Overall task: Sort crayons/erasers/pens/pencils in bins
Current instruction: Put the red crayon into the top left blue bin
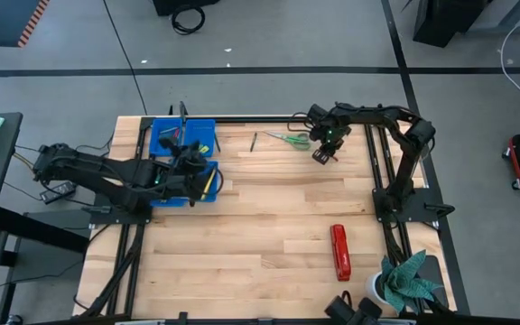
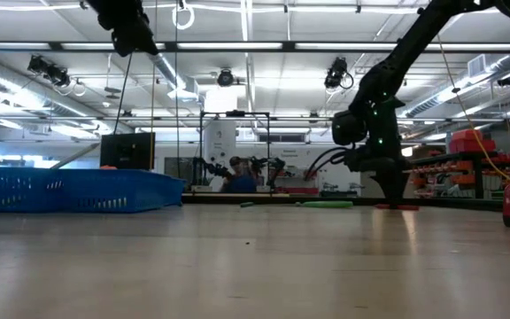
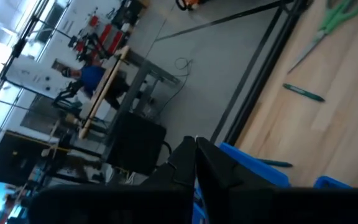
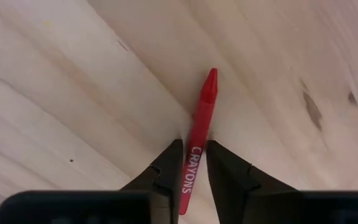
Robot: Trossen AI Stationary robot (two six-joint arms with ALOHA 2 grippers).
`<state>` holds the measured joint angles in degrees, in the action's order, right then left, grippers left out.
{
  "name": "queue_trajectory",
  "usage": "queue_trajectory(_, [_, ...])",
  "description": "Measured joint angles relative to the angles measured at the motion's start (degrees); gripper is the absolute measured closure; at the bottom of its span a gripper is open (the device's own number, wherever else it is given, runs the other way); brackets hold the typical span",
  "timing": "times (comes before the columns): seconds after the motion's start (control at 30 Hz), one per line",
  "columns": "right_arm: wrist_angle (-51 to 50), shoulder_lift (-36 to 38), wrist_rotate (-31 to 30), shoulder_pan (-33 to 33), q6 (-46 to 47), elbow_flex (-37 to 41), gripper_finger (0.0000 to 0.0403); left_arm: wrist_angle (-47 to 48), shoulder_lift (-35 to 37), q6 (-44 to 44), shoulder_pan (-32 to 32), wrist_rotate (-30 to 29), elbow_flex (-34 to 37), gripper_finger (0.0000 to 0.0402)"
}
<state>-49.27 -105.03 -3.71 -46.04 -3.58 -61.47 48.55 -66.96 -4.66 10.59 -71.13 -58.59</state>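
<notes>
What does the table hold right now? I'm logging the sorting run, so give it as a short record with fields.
right gripper: part open around a red crayon lying on the wooden table
left gripper: shut, over the blue bins
in the bins: a few sticks, kinds too small to tell
loose on the table: green scissors, two dark green sticks, red stapler

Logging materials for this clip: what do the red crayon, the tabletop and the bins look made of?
Red crayon between the right pincer fingers: looks like wax, with a red wrapper printed "CRAYONS", apparently paper. Tabletop: pale wood in joined planks, grain and knots showing, matte. Bins: bright blue, probably plastic; in the low view the wall looks slotted.
</notes>
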Motion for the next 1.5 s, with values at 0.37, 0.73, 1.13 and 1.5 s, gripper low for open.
queue_trajectory(0.37, [0.5, -0.1, 0.2, 1.2, -4.6, 0.0, 0.0377, -5.7, 0.0, 4.4, -2.7, 0.0, 0.0, 0.0385])
queue_trajectory(0.73, [0.0, 4.5, 5.3, 9.8, -4.5, -3.4, 0.0375, -5.7, 0.0, 4.5, -2.8, 0.0, 0.0, 0.0378])
queue_trajectory(1.13, [20.6, 9.8, 5.9, 26.2, -5.8, -3.5, 0.0375, -5.5, 0.0, 4.3, -2.8, 0.0, 0.0, 0.0381])
queue_trajectory(1.5, [29.3, -2.6, 2.2, 30.2, -15.3, -19.1, 0.0375, -5.4, 0.0, 3.9, -2.8, 0.0, 0.0, 0.0388])
